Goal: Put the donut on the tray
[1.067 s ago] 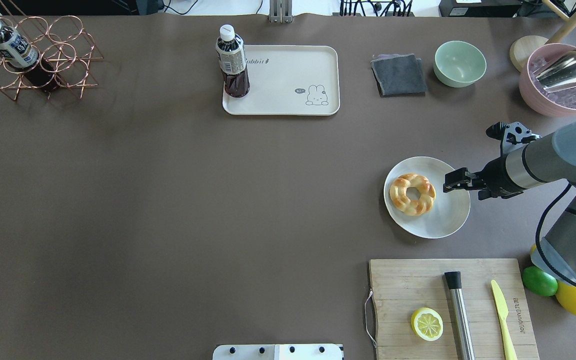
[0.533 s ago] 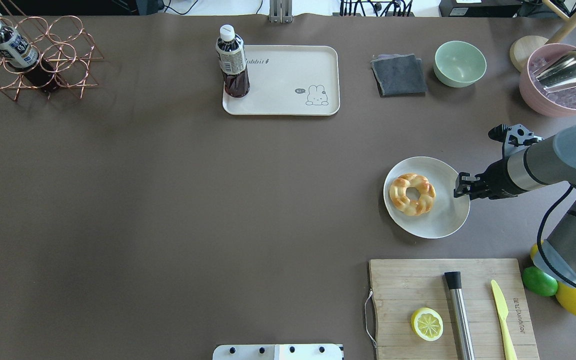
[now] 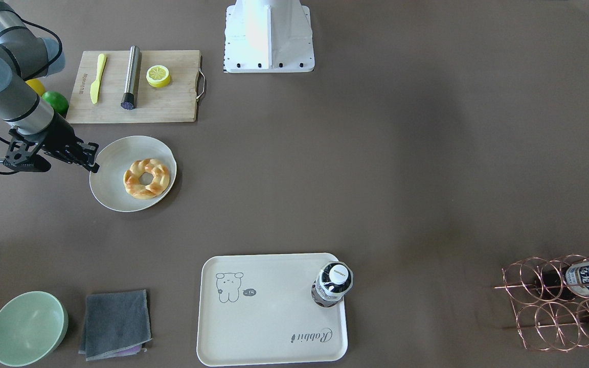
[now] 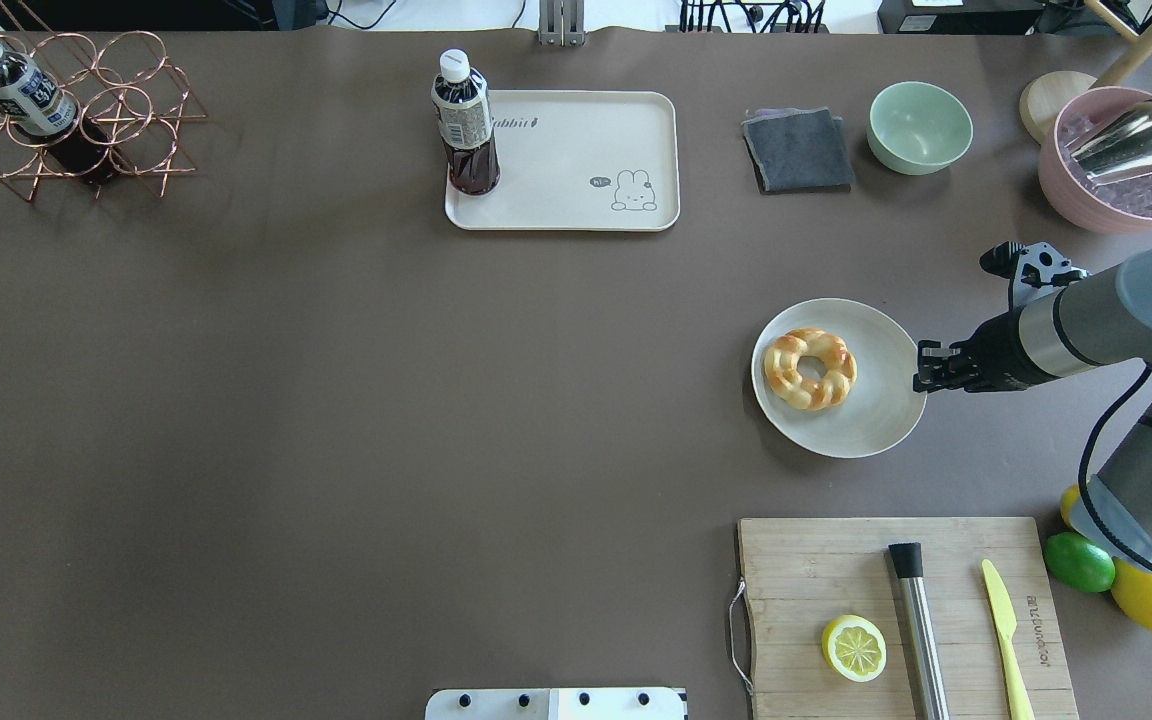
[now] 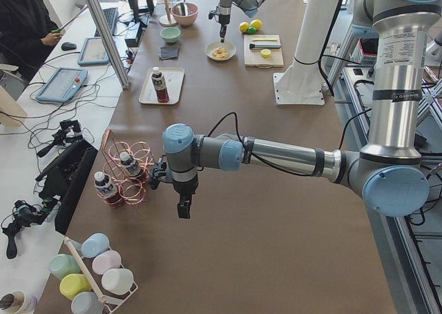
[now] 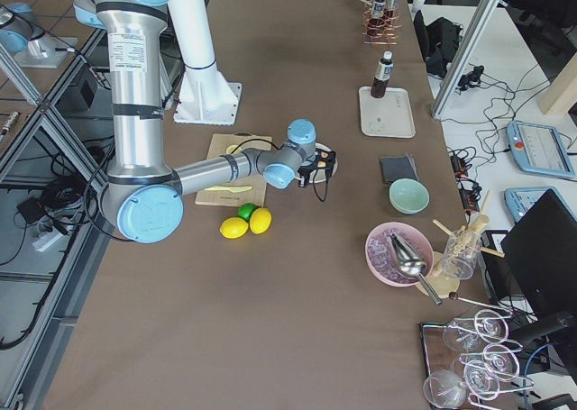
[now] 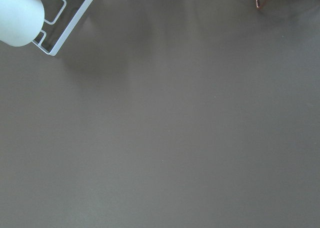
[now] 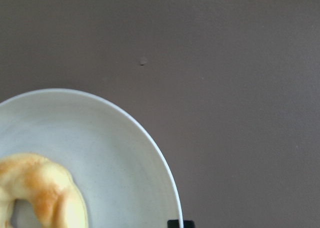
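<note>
you have started the real work: the donut (image 4: pixel 804 368) lies flat on the round plate (image 4: pixel 881 420), toward its 10 o'clock side in the overhead view, and nothing grips it. the tray (image 4: pixel 576 160) sits well apart, off toward 10 o'clock from the plate, so the carry and the set-down are left. your right gripper (image 4: pixel 924 367) is low at the plate's 3 o'clock rim, gripping it, with the rim between its jaws. your left gripper (image 5: pixel 183 208) hangs over bare table near the copper rack, far from all this, and its jaws cannot be read. the donut is a plump twisted ring, glossy golden with browner baked patches and a clear centre hole. the plate is smooth, shallow and off-white, likely to slide. the tray is matte cream with rounded corners and a low lip; a dark bottle (image 4: pixel 464 125) stands at its 9 o'clock end, leaving the rest free.
</note>
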Motion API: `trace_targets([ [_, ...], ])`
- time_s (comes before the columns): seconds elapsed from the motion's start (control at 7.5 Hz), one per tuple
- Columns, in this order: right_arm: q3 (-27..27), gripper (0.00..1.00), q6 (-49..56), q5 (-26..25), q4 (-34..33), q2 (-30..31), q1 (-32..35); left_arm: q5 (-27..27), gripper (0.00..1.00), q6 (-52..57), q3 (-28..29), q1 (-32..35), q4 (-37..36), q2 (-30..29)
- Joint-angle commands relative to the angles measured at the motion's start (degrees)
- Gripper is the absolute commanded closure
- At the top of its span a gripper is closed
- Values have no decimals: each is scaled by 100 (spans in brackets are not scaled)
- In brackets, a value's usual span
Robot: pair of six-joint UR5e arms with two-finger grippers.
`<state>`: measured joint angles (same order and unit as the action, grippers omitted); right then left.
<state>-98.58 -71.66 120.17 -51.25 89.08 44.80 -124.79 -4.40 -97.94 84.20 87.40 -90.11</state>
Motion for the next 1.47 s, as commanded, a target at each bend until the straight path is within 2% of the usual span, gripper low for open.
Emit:
trace_targets([
  [0.0, -188, 100, -173, 853, 54, -48, 666, 104, 2, -17, 3, 0, -4, -68],
  [0.13, -188, 100, -95, 1529, 54, -75, 1158, 104, 2, -17, -5, 0, -4, -77],
  [0.27, -188, 100, -15, 1823, 54, -92, 1441, 104, 2, -17, -6, 0, 5, -77],
  [0.53, -57, 100, -6, 1843, 37, -371, 1672, 113, 2, -17, -6, 0, -3, -95],
  [0.67, 118, 100, -49, 1800, 36, -731, 1682, 113, 2, -17, -6, 9, -4, -103],
  [0.93, 923, 100, -85, 1686, 36, -1757, 1682, 113, 2, -17, 3, 9, -4, -147],
  [1.07, 1433, 100, -224, 1476, 36, -2328, 1656, 113, 2, -17, 3, 9, -4, -147],
  [1.33, 2277, 100, -628, 679, 45, -3384, 1174, 122, 2, -17, 12, 9, -12, -139],
])
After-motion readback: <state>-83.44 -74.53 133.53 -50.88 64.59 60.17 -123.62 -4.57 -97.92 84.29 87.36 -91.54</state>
